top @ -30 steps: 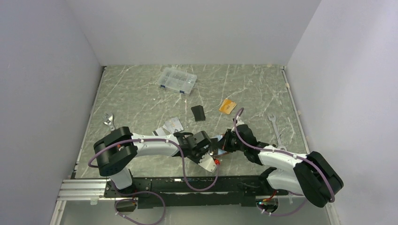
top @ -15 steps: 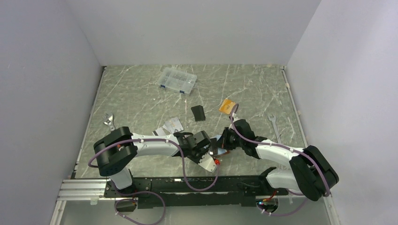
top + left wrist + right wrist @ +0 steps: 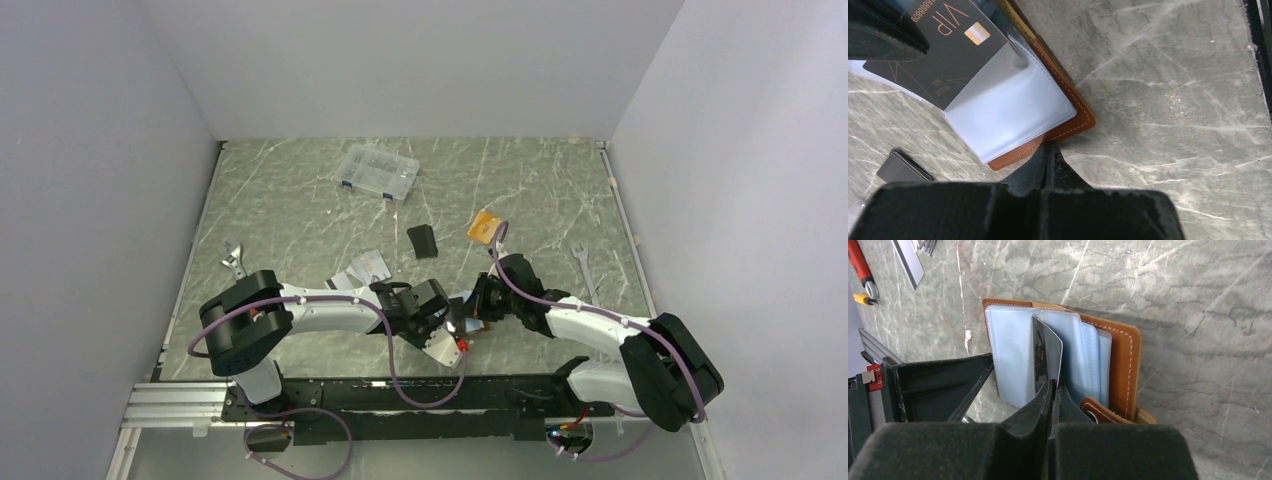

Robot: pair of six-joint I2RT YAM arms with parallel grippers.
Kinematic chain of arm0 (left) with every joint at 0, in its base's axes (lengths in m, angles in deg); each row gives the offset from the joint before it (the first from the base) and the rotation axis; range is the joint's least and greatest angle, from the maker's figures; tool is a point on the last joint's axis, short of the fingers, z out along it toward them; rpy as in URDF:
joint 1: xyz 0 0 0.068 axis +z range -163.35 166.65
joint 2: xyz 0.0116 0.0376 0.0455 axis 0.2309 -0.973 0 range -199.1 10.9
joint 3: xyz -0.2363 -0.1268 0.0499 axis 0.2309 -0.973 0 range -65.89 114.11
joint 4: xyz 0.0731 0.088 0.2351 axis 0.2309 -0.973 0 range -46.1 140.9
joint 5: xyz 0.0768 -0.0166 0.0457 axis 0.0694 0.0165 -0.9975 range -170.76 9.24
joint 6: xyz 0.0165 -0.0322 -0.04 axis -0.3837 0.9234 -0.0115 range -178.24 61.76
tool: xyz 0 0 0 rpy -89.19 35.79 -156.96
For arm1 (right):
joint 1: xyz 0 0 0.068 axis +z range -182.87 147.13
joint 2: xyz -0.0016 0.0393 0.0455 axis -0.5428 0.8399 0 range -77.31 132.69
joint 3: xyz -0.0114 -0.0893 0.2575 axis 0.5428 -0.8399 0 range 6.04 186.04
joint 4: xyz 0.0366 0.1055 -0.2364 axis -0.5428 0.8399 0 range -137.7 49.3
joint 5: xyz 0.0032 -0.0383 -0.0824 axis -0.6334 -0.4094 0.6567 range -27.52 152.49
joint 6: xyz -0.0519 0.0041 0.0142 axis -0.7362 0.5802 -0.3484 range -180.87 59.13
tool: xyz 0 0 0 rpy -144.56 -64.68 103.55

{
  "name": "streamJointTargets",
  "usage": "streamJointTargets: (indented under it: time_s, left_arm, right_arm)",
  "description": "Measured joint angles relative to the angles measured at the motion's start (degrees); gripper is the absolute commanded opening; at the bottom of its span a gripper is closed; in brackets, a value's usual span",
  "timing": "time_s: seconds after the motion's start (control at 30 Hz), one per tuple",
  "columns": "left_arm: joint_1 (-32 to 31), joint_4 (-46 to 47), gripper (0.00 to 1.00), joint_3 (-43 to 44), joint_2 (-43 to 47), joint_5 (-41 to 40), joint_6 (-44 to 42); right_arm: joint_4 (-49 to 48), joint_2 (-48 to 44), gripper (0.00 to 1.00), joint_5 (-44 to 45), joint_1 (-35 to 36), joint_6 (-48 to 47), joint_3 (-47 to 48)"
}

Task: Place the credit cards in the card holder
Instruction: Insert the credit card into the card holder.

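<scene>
Near the front of the desk lay the open card holder, tan leather with pale stitching and cloudy clear sleeves. The left fingers were pinched shut on its leather rim. The right fingers were closed on a dark card standing edgewise between the sleeves. The card read "VIP" in orange beside a gold chip and a run of 8s. Farther back lay silver cards, then an orange card.
</scene>
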Motion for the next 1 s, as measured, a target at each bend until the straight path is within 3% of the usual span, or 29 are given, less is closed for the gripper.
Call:
streamJointTargets:
  time_s: [0.63, 0.67, 0.77, 0.87, 1.0]
  left_arm:
    - [0.00, 0.02, 0.00, 0.00, 0.00, 0.00, -0.02]
    - [0.00, 0.02, 0.00, 0.00, 0.00, 0.00, -0.02]
    - [0.00, 0.02, 0.00, 0.00, 0.00, 0.00, -0.02]
    - [0.00, 0.00, 0.00, 0.00, 0.00, 0.02, 0.00]
    - [0.17, 0.02, 0.00, 0.00, 0.02, 0.24, -0.02]
  right_arm:
    - [-1.09, 6.78, 0.00, -2.05, 1.36, -1.29, 3.65]
    - [-1.14, 7.28, 0.02, -2.03, 1.64, -1.27, 3.96]
    - [-1.09, 8.02, 0.23, -1.95, 2.14, -1.11, 4.52]
    - [-0.13, 7.65, 0.36, -1.46, 2.51, -0.96, 4.74]
    - [4.85, 4.13, 0.40, 0.09, 3.02, -1.57, 5.57]
